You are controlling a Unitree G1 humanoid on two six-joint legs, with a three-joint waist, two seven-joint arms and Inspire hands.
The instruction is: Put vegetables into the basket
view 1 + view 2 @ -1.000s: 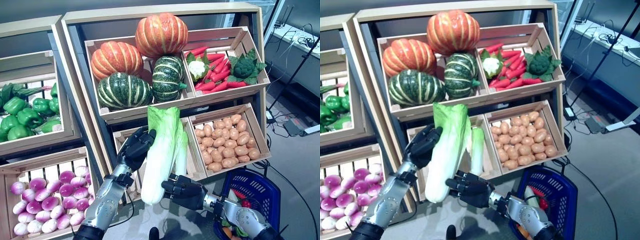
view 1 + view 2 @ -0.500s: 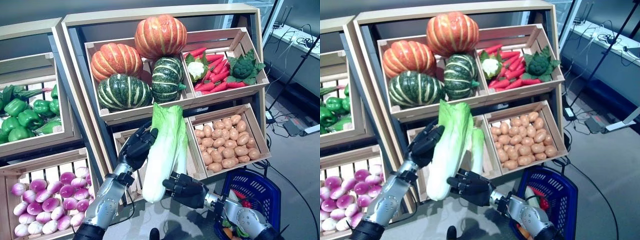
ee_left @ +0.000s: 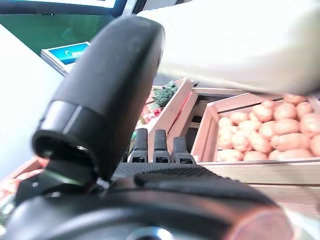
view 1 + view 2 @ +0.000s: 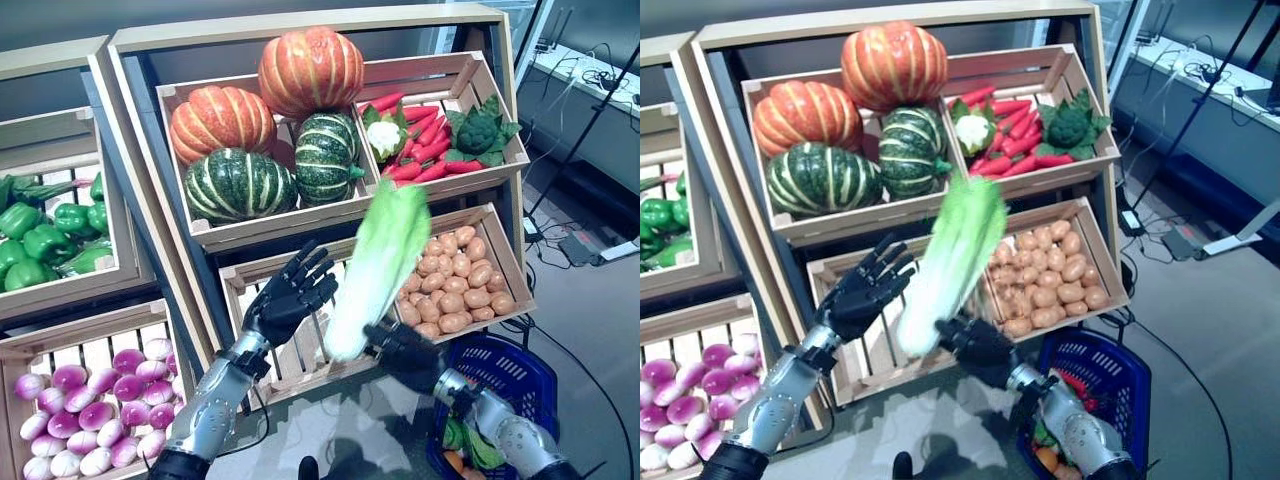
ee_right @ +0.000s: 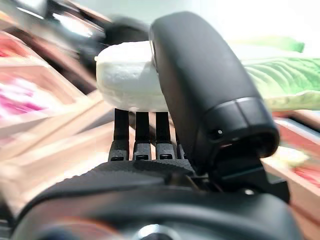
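So the long napa cabbage with the white stalk and pale green leaves [image 4: 372, 268] has been handed over: half a second ago it was propped between both hands in front of the lower middle crate, and now it's gripped at its white base by the dark right hand [image 4: 408, 352] alone, whose fingers and thumb are curled round the stalk end, as seen in the right wrist view. The cabbage has been swung toward the right of the frame, leafy top tilted up over the wooden crate of tan potatoes [image 4: 457, 280]. The dark left hand [image 4: 287, 297] has been let go of it and is left spread wide open at centre frame, holding nothing, in front of the slatted wooden crate [image 4: 290, 345]. The blue plastic shopping basket [image 4: 515, 372] is seen at the lower right, just past the right arm, with a few vegetables already in it. So the transfer looks done and what's probably left is the carry down to the basket and the release; the cabbage isn't over it yet.
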